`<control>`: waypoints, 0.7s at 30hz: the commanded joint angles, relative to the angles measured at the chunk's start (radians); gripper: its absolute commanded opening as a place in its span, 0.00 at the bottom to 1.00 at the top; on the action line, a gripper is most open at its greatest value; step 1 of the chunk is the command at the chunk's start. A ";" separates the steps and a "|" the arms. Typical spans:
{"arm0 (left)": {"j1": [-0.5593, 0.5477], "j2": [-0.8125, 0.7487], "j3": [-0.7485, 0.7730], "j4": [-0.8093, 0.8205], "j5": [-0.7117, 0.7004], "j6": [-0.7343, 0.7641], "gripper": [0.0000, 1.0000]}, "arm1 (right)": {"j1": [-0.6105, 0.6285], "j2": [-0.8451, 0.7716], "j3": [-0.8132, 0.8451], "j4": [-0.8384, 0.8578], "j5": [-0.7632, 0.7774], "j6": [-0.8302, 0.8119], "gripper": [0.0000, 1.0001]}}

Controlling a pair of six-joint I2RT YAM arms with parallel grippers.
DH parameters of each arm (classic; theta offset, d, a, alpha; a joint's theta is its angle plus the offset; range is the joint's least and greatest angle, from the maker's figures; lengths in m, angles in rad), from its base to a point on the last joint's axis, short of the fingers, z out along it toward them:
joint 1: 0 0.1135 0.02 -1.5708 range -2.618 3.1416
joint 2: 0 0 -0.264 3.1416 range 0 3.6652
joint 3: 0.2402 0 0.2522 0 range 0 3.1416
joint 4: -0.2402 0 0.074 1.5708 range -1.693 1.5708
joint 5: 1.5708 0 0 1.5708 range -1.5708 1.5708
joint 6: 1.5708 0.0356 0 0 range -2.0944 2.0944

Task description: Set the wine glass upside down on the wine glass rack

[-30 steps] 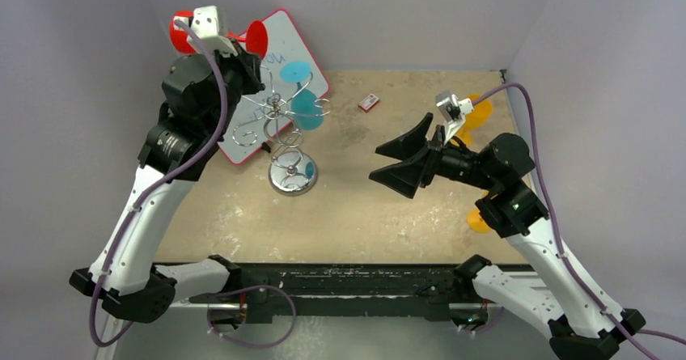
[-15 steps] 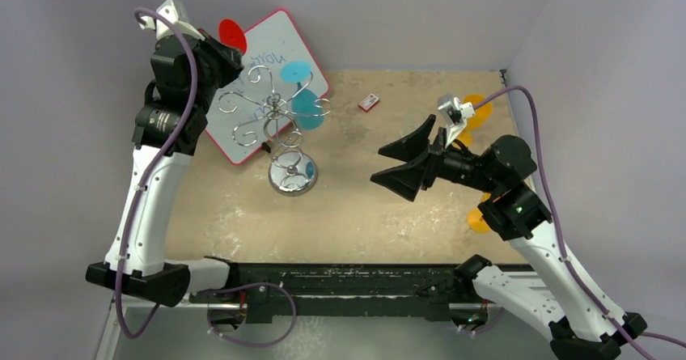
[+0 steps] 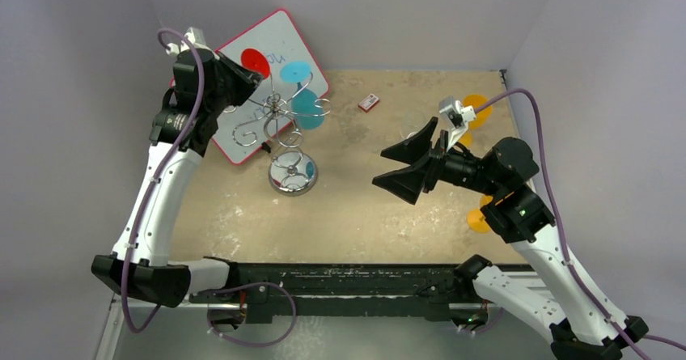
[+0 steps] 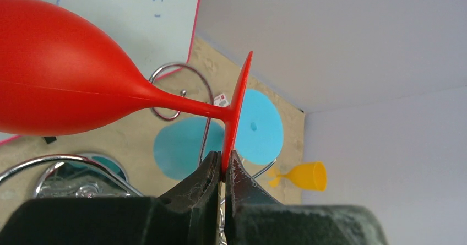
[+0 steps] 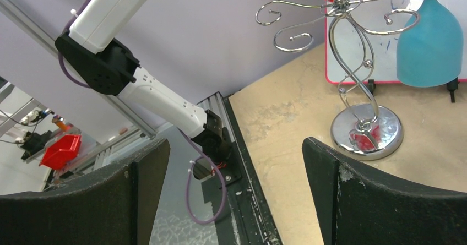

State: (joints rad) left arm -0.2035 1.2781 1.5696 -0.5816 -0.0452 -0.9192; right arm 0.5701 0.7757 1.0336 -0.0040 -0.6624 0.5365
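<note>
Since half a second ago the left arm has come down and turned its wrist in the upper left of the overhead view. It has carried the red wine glass over the pink-framed whiteboard toward the top of the wine glass rack. That arm stands tall with its wrist bent toward the rack. The right arm reaches leftward at centre right. The right gripper has its jaws spread wide on nothing, well apart from the rack. The left gripper pinches the rim of the red glass's round foot. In its wrist view the glass lies sideways, with the bowl at upper left and the stem running right to the foot above the fingers. Overhead, the red foot sits just up-left of the rack's scroll arms; contact cannot be told. A teal wine glass hangs bowl-down on the rack.
</note>
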 commanded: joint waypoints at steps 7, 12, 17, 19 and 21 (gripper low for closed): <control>0.007 -0.088 -0.097 0.156 0.075 -0.130 0.00 | -0.001 -0.015 0.039 0.014 0.030 -0.015 0.92; 0.007 -0.096 -0.133 0.198 0.118 -0.188 0.00 | -0.001 -0.024 0.036 0.009 0.041 -0.015 0.92; 0.007 -0.095 -0.190 0.274 0.176 -0.288 0.00 | -0.001 -0.033 0.042 0.004 0.051 -0.011 0.93; 0.007 -0.097 -0.217 0.311 0.189 -0.324 0.00 | -0.001 -0.039 0.044 0.003 0.058 -0.010 0.92; 0.008 -0.096 -0.230 0.330 0.195 -0.335 0.00 | 0.000 -0.045 0.044 -0.001 0.060 -0.009 0.92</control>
State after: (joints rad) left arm -0.1986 1.1973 1.3590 -0.3985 0.0879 -1.1690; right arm 0.5701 0.7521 1.0340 -0.0216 -0.6273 0.5339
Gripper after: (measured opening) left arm 0.026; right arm 0.922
